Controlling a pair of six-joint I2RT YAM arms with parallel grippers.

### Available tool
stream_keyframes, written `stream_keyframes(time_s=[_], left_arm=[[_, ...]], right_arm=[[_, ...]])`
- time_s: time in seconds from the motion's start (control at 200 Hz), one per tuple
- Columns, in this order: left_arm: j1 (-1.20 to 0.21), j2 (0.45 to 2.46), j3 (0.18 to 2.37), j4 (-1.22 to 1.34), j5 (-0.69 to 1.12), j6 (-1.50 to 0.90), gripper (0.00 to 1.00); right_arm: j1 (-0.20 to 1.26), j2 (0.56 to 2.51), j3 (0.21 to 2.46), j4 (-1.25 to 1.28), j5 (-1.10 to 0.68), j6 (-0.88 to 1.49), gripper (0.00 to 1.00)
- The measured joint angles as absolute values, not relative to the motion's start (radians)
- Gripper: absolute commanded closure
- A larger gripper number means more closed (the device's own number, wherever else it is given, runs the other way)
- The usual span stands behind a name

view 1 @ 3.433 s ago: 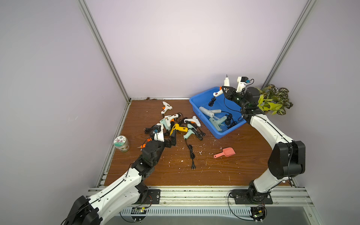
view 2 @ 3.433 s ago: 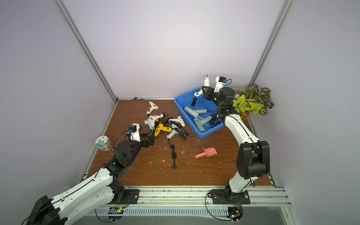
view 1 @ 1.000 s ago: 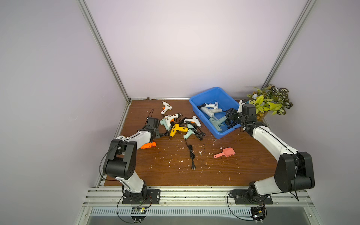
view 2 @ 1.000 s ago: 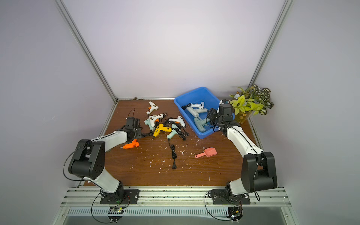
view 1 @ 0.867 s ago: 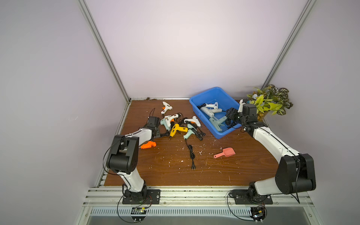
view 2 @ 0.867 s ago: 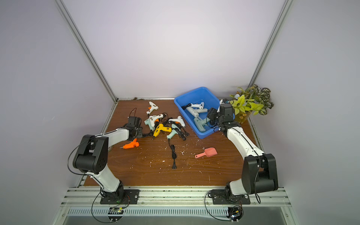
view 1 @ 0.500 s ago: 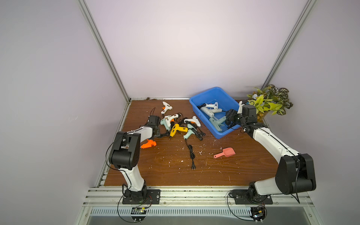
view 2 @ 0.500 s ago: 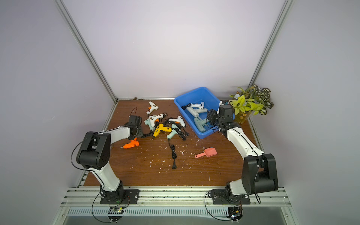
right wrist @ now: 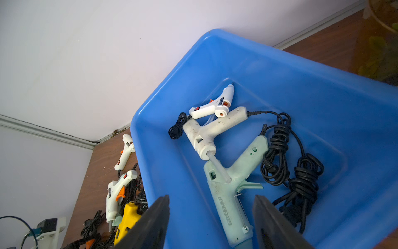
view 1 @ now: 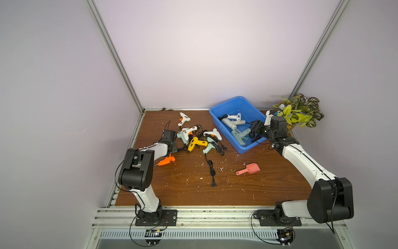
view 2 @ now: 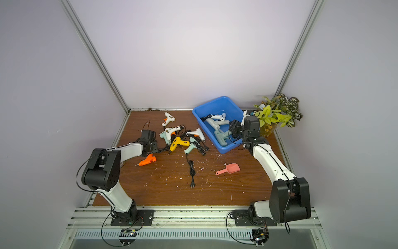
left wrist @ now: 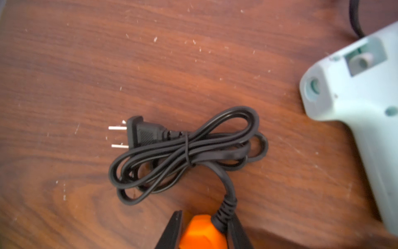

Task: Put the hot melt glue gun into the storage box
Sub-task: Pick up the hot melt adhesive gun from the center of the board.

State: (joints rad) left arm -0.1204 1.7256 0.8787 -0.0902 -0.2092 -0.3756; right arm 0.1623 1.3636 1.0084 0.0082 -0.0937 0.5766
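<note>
An orange hot melt glue gun lies on the wooden table at the left. My left gripper is shut on its handle end, where the black cord leaves it. The blue storage box stands at the back right. In it lie a mint gun, a large white one and a small white one. My right gripper hangs open over the box's near right rim, holding nothing.
Several more glue guns with tangled cords lie between the arms, among them a yellow one and a mint one beside my left gripper. A loose plug cord and a pink scoop lie nearer the front. A potted plant fills the back right corner.
My left jaws have closed on the orange gun's handle over the last second. The white gun that my right gripper held above the box earlier now lies in it; that gripper has come down and opened.
</note>
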Motion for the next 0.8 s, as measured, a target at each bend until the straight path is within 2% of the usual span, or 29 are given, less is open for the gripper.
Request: stream_keyframes(time_s=[0.2, 0.385, 0.625, 0.801], left_arm=[[-0.119, 1.617, 0.83, -0.144, -0.157, -0.392, 0.99], [-0.119, 1.417, 0.8, -0.156, -0.112, -0.428, 1.0], [-0.119, 1.167, 0.696, -0.062, -0.001, -0.538, 1.0], [-0.148, 1.016, 0.561, 0.112, 0.075, -0.692, 1.0]], right_arm=[[0.162, 1.354, 0.973, 0.082, -0.205, 0.59, 0.35], [0.192, 1.354, 0.912, 0.194, -0.327, 0.607, 0.35], [0.336, 1.341, 0.871, 0.305, -0.37, 0.571, 0.35], [0.478, 1.343, 0.868, 0.377, -0.374, 0.531, 0.35]])
